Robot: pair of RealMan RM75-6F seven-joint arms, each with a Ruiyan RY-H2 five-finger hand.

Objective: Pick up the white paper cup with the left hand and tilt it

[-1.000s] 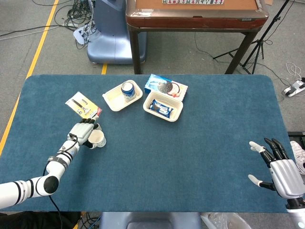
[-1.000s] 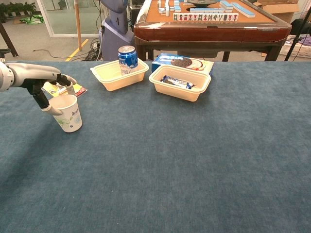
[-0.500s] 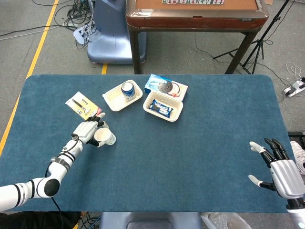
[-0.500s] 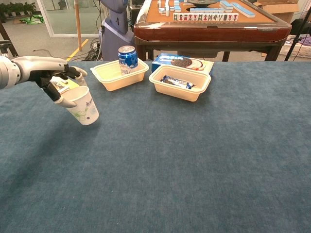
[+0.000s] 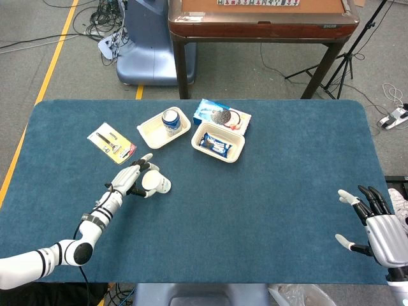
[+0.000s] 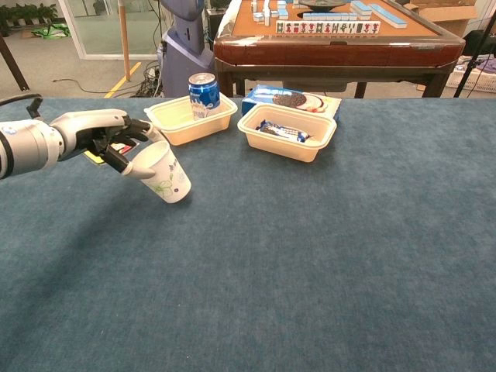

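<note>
The white paper cup (image 5: 156, 183) (image 6: 166, 174), printed with a green pattern, hangs above the blue table, tilted with its mouth toward my left hand and its base pointing right and down. My left hand (image 5: 132, 179) (image 6: 116, 139) grips it at the rim, fingers wrapped around the upper wall. My right hand (image 5: 377, 224) hovers above the table's near right corner with its fingers spread and nothing in it; the chest view does not show it.
Two cream trays stand at the back: one (image 5: 153, 129) (image 6: 177, 118) holds a blue can (image 5: 170, 120) (image 6: 204, 92), the other (image 5: 233, 146) (image 6: 287, 139) a wrapped snack. A blue cookie box (image 5: 220, 115) lies behind them. A flat yellow packet (image 5: 111, 142) lies at left.
My left hand has carried the cup to the right and slightly forward, and the cup has leaned over further. The right hand has barely moved.
</note>
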